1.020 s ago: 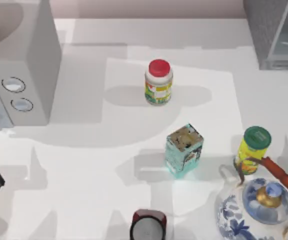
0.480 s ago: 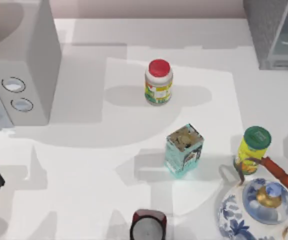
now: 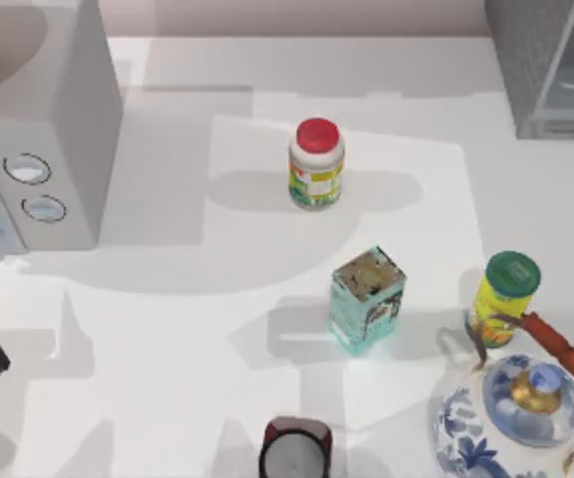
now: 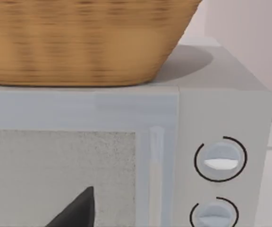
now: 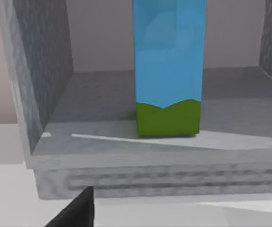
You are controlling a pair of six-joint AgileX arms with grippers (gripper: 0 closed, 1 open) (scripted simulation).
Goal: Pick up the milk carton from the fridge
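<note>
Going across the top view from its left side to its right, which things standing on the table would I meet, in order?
Pale-grey box with two dials → red-lidded jar → teal box → green-lidded jar → fridge.

Boxy milk carton [image 5: 169, 71] — bright blue above green, dark-grey speckled fridge cabinet [image 5: 46, 61], blue-and-white patterned porcelain teapot [image 3: 511, 418], red-lidded jar [image 3: 317, 164].

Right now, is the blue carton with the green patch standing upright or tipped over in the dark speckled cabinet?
Upright. The blue milk carton stands straight on the floor of the dark-grey speckled fridge, green patch lowest, sides vertical.
</note>
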